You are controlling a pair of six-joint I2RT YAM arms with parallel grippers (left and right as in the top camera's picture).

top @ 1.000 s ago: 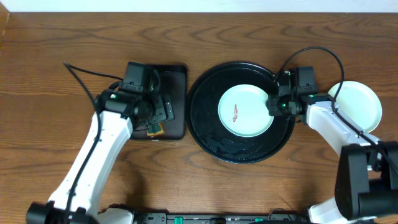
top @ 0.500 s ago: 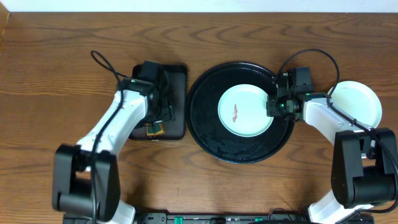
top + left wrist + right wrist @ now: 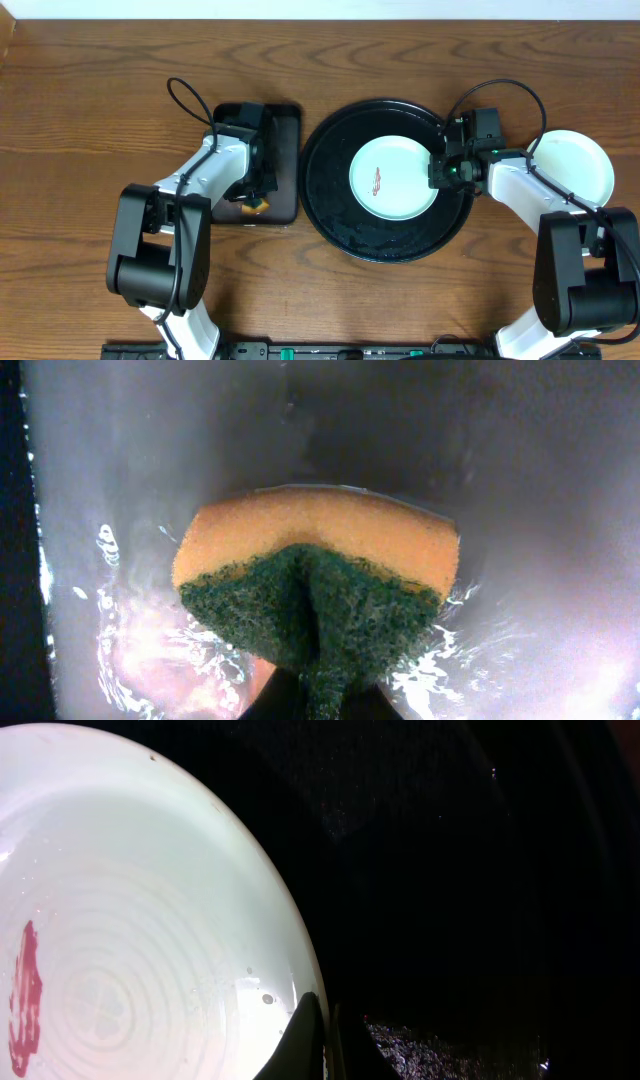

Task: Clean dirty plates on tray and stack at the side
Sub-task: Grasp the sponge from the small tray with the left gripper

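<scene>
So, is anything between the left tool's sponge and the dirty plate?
Nothing visible. Between sponge and plate lie only the rims of the rectangular tray and round tray; the right tool grips its far edge.

A round tray (image 3: 340, 225) is set at the middle of the table (image 3: 80, 120), and a plate (image 3: 393, 178) is laid in it, right of its centre. Just left of the round tray a rectangular tray (image 3: 288, 140) is placed, and a sponge (image 3: 320, 575) is held in it, pinched by the left gripper (image 3: 312, 702). The plate's right rim is clasped by the right gripper (image 3: 322, 1025). Further right, a second plate (image 3: 585, 165) is set on the table, apart from the round tray.
</scene>
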